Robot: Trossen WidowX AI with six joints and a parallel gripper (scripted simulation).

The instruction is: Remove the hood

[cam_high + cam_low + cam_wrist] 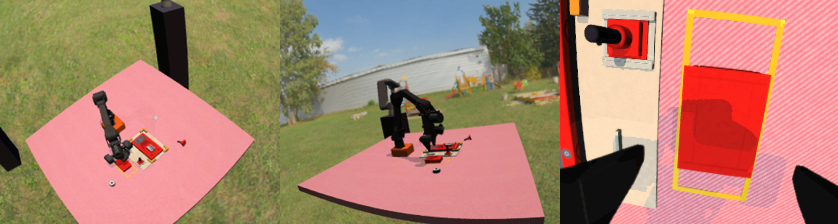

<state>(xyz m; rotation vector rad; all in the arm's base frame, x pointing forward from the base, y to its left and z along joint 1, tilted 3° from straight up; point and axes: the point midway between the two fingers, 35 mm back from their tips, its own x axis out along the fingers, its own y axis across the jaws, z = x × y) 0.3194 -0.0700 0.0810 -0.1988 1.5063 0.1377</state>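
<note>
The red hood [722, 120] [124, 165] [434, 159] lies flat on the pink table inside the yellow marked rectangle [730, 17] [130, 174], filling its nearer part. My gripper [718, 162] [114, 156] [428, 141] is open and hangs above the hood, its fingers spread wide on either side and clear of it. The toy car [146, 145] [444, 148] is red and sits on the beige board [156, 141] [620, 100] just beside the marked area.
A small red block with a black peg [625, 36] [141, 160] sits on the board. A red part [182, 142] [467, 138], a grey ring [111, 183] [436, 170] and a small white piece [155, 118] lie loose on the table. A black pillar [169, 41] stands at the back.
</note>
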